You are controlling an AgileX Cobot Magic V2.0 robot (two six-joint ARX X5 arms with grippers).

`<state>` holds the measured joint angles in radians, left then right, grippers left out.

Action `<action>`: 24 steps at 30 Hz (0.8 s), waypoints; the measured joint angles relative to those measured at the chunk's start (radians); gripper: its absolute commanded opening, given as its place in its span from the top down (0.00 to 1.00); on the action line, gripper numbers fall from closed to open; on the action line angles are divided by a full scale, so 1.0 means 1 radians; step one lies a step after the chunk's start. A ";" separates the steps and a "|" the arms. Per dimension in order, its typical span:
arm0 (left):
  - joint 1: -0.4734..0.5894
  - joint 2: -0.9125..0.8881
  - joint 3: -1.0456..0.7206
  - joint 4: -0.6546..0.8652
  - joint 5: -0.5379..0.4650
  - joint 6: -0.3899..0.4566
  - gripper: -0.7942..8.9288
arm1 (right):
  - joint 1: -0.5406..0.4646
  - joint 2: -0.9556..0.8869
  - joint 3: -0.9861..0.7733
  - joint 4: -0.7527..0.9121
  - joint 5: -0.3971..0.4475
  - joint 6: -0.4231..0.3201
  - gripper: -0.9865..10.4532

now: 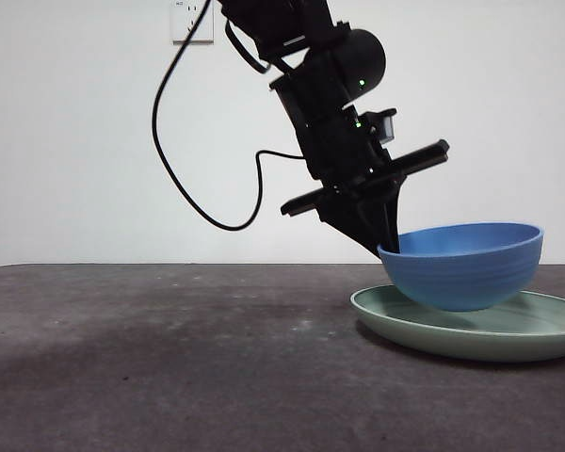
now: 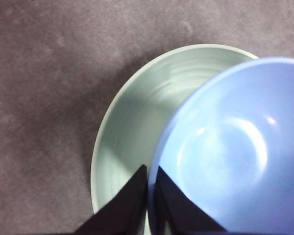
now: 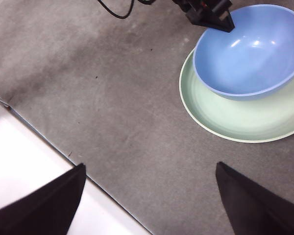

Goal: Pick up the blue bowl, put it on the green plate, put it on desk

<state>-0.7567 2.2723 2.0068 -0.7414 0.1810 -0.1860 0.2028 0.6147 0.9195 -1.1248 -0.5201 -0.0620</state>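
The blue bowl [image 1: 466,268] [image 3: 250,49] sits low over the green plate [image 1: 508,334] [image 3: 235,122], slightly tilted; whether its base touches the plate I cannot tell. My left gripper [image 1: 388,247] [image 2: 150,176] comes down from above and is shut on the bowl's rim [image 2: 161,147], one jaw inside and one outside. The plate [image 2: 137,127] lies flat on the desk [image 1: 169,358] at the right. My right gripper [image 3: 149,196] hangs high over the desk's near side, away from the bowl, open with nothing between its jaws.
A black cable [image 1: 184,179] loops down from the left arm in front of the white wall, which carries a socket [image 1: 191,21]. In the right wrist view the desk's edge [image 3: 49,142] runs diagonally, with a white surface beyond it.
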 measured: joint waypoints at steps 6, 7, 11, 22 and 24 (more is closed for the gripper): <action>0.000 0.025 0.016 -0.010 -0.001 0.000 0.90 | 0.000 0.000 0.000 0.000 0.003 0.000 0.54; -0.001 0.030 0.016 -0.019 -0.001 0.000 0.90 | 0.000 0.000 0.000 0.000 0.010 0.000 0.54; -0.004 0.041 0.016 -0.029 -0.001 0.000 0.90 | 0.000 0.000 0.000 0.005 0.026 0.000 0.54; -0.013 0.042 0.016 -0.049 -0.001 0.005 0.72 | 0.000 0.000 0.000 0.006 0.026 0.000 0.54; -0.013 0.041 0.016 -0.049 -0.001 0.005 0.65 | 0.000 0.000 0.000 0.006 0.026 0.000 0.54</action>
<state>-0.7700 2.3135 2.0228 -0.7906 0.1802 -0.1810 0.2028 0.6147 0.9195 -1.1183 -0.4938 -0.0620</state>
